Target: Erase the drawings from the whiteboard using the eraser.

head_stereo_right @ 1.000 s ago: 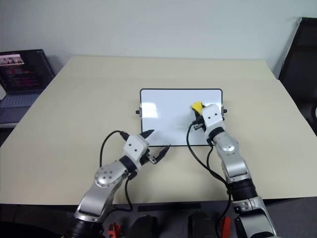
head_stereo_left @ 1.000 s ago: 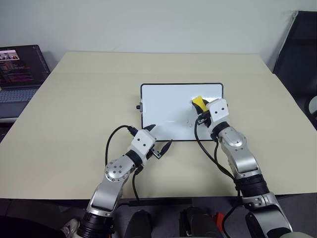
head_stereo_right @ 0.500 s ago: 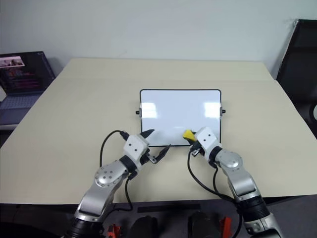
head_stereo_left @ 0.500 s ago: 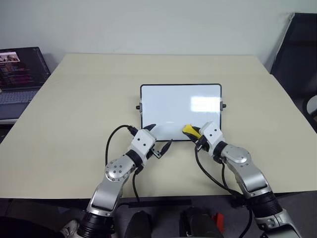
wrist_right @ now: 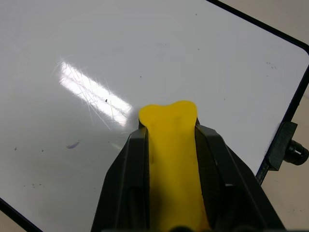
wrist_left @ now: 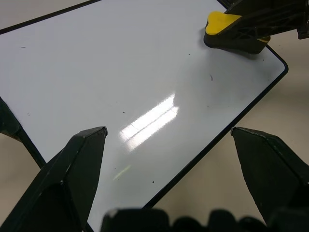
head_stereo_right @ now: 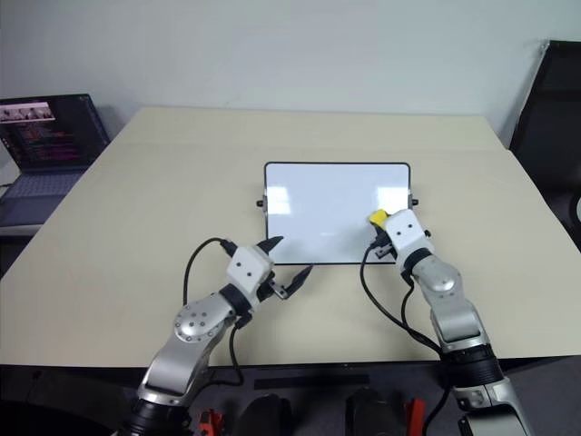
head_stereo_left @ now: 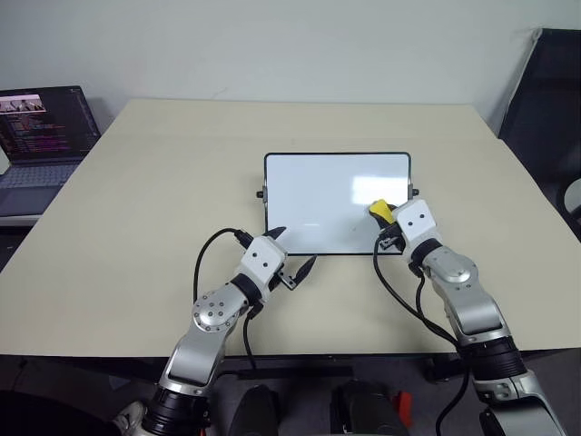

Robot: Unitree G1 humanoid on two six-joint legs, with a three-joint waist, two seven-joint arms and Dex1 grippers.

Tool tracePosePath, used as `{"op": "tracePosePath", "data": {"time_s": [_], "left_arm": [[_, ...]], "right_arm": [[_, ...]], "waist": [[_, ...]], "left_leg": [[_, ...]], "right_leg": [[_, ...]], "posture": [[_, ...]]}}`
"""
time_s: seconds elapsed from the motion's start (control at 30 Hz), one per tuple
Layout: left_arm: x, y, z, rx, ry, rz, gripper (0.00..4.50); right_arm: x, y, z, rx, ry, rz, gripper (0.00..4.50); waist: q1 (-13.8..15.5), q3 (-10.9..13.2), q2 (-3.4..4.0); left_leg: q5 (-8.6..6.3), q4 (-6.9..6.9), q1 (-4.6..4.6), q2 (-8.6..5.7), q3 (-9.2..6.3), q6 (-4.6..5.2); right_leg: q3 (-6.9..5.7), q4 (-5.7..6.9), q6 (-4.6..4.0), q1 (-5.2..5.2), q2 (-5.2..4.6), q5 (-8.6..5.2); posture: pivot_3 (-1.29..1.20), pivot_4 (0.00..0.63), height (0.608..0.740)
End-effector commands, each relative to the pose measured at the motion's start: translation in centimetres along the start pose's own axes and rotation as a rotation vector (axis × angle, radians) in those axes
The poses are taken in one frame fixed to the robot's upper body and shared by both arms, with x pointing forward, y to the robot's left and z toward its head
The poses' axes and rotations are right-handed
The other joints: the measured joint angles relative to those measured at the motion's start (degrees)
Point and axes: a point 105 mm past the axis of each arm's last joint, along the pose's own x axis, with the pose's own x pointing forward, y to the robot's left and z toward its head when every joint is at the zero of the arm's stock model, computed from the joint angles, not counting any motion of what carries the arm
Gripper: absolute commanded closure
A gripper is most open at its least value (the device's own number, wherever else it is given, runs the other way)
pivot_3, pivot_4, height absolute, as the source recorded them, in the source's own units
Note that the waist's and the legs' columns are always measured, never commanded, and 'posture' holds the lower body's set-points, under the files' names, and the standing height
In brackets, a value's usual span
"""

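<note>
The whiteboard lies flat in the middle of the beige table. My right gripper is shut on the yellow eraser, which rests on the board close to its right edge; the right wrist view shows the eraser clamped between both fingers. Of the drawings, one faint thin dark streak and a few specks show on the white surface. My left gripper stands open at the board's near left corner, its fingers spread over the near edge and holding nothing.
An open laptop sits off the table's far left corner. A black chair stands at the right. Black cables loop from both wrists over the near table. A small black knob sticks out from the board's side.
My right gripper swept the eraser from the board's right middle down to the near edge, then back to the right edge. Small squiggles near the bottom have gone. The left arm stayed still.
</note>
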Motion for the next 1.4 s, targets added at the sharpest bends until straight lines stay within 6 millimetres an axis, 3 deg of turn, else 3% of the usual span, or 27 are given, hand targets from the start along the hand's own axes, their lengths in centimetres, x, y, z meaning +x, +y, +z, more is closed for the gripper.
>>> {"op": "tracePosePath", "data": {"time_s": [0.03,0.23,0.33,0.57,0.73,0.9,1.07,1.4], "left_arm": [[0.1,-0.2,1.5,0.02,-0.059,-0.007,0.0],[0.2,-0.2,1.5,0.02,-0.059,-0.009,0.0],[0.2,-0.2,1.6,0.019,-0.062,-0.01,0.0],[0.3,-0.4,1.6,0.014,-0.059,-0.012,0.0],[0.4,-0.4,1.6,0.013,-0.061,-0.011,0.0],[0.5,-0.4,1.6,0.012,-0.063,-0.011,0.0],[0.6,-0.5,1.6,0.01,-0.066,-0.015,0.0],[0.9,-0.2,1.9,0.01,-0.088,-0.035,0.0]], "right_arm": [[-0.6,0.7,-1.5,0.043,0.052,0.025,3.51],[-1.0,4.0,-0.6,0.067,0.013,0.189,3.51],[-1.6,6.6,0.1,0.08,-0.019,0.316,3.51],[-1.5,7.2,0.8,0.085,-0.044,0.36,3.51],[-0.4,4.9,0.1,0.034,-0.004,0.241,3.51],[0.4,-0.2,-0.5,-0.048,0.036,0.005,3.51],[-0.1,-1.8,-0.6,-0.064,0.041,-0.067,3.51],[-5.3,-3.9,2.8,0.054,-0.1,-0.116,3.51]], "waist": [[0.0,0.0,0.0],[-0.2,0.0,0.01],[-0.4,0.0,0.02],[-0.5,0.1,0.06],[-0.5,0.1,0.05],[-0.4,0.1,0.05],[0.0,0.0,0.01],[0.1,0.1,0.12]], "left_leg": [[0.0,-0.02,-0.02,0.01,0.01,0.0],[-0.02,-0.12,-0.1,0.01,-0.02,0.0],[-0.02,-0.15,-0.1,0.02,-0.07,0.0],[-0.02,-0.15,-0.2,0.03,-0.11,-0.01],[-0.03,-0.16,-0.24,0.0,-0.11,-0.01],[-0.02,-0.07,-0.19,0.0,-0.11,-0.01],[-0.01,0.0,-0.15,0.0,-0.09,-0.01],[-0.06,-0.21,-0.36,-0.01,-0.1,-0.05]], "right_leg": [[-0.02,0.0,0.0,-0.01,0.02,0.0],[-0.07,-0.01,0.0,-0.09,0.21,0.0],[-0.1,0.01,-0.03,-0.12,0.29,0.0],[-0.13,-0.01,-0.05,-0.19,0.31,0.01],[-0.14,-0.01,-0.02,-0.24,0.31,0.02],[-0.11,0.02,-0.09,-0.19,0.32,0.0],[-0.06,-0.01,-0.07,-0.09,0.21,0.01],[-0.1,-0.07,0.26,-0.29,0.23,0.09]], "posture": [[0.0,0.15,0.74],[0.0,0.15,0.74],[0.0,0.15,0.74],[0.0,0.15,0.74],[0.0,0.15,0.74],[0.0,0.15,0.74],[0.0,0.15,0.74],[0.0,0.15,0.74]]}}
